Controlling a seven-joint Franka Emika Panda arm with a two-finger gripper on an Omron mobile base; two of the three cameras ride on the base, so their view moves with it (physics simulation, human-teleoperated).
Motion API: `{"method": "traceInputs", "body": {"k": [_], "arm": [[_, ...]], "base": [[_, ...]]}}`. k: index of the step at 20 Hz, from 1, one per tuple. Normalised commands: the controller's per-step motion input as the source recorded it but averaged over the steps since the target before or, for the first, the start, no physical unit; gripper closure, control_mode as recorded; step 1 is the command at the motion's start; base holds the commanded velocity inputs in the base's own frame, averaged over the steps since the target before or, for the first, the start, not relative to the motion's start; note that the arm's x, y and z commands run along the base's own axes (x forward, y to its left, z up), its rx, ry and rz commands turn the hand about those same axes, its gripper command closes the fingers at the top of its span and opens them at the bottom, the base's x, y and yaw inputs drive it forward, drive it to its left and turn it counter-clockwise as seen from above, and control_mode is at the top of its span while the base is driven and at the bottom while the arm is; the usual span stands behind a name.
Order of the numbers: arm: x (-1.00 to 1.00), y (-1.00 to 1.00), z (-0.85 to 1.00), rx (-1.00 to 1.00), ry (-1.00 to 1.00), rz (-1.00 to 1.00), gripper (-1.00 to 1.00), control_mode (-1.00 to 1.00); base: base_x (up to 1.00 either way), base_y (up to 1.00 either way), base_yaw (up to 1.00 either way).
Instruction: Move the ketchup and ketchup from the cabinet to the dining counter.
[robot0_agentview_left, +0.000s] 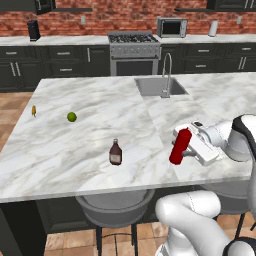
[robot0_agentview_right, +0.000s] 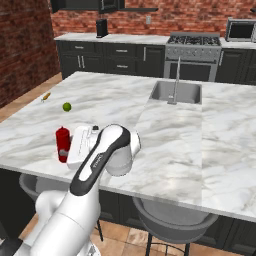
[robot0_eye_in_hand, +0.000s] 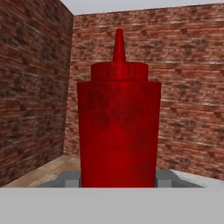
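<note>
Gripping the plain bright-red tapered ketchup bottle (robot0_agentview_left: 180, 146) above the veined white marble dining counter (robot0_agentview_left: 90, 100), your two-finger gripper (robot0_agentview_left: 186, 145) is delivering the second bottle, the squat maroon ketchup bottle (robot0_agentview_left: 115, 153) already standing there; next, lower it upright and release.

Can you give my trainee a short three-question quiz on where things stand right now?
1. True or false: the dark ketchup bottle already stands on the dining counter.
2. What is the pincer closed on? A) the lime B) the red ketchup bottle C) the faucet
3. Fill in: the lime lies on the counter to the ____ of the sink, as seen in the left base view.

Key
1. True. It stands upright on the marble, apart from the arm.
2. B. The red ketchup bottle sits between the fingers, close over the counter's near edge; whether it touches the marble cannot be told.
3. Left.
</note>
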Motion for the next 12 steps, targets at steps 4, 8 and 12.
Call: {"method": "traceInputs", "body": {"k": [4,8,12], "arm": [[0.65,0.00,-0.29,-0.08,0.08,0.00,1.00,-1.00],[0.57,0.00,-0.21,-0.09,0.00,0.01,1.00,-1.00],[0.59,0.05,-0.24,-0.14,0.00,0.04,1.00,-1.00]], "base": [[0.00,0.00,0.00],[0.00,0.00,0.00],[0.00,0.00,0.00]]}}
